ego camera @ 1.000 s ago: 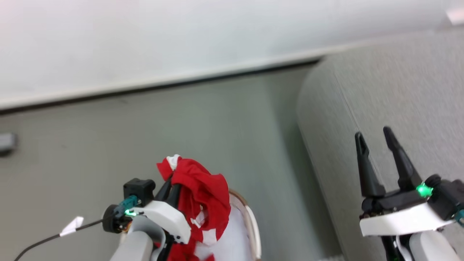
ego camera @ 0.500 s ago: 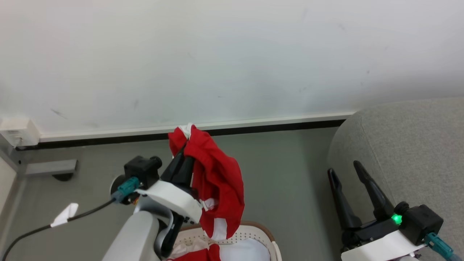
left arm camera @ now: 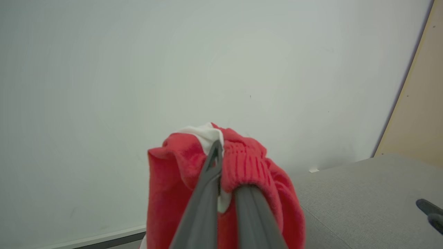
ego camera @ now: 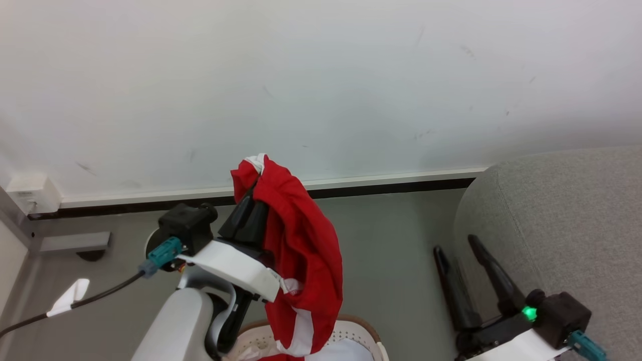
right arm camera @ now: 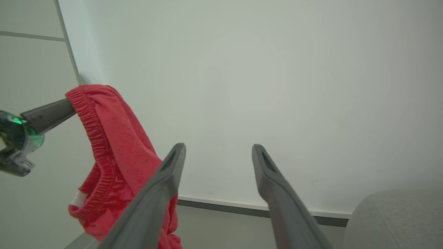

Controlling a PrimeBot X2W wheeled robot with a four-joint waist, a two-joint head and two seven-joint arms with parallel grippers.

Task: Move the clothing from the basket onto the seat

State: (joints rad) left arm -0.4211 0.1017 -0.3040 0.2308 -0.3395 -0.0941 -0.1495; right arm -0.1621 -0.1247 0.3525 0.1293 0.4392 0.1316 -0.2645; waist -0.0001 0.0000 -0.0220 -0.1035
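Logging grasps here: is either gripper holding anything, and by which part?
The left gripper is shut on the red garment, pinching its gathered elastic edge; the rest hangs below. The right gripper is open, holding nothing.

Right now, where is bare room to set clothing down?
The seat's visible part is bare, bordered by wall and right gripper. Bare floor lies between it and the basket. The basket is crowded: cloth inside, clothing hanging above.

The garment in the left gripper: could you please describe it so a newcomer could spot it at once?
From the white wall, look down to the left gripper raised above the basket. The clothing hangs from its shut fingers: bright red with white panels, unlike the pale cloth in the basket.
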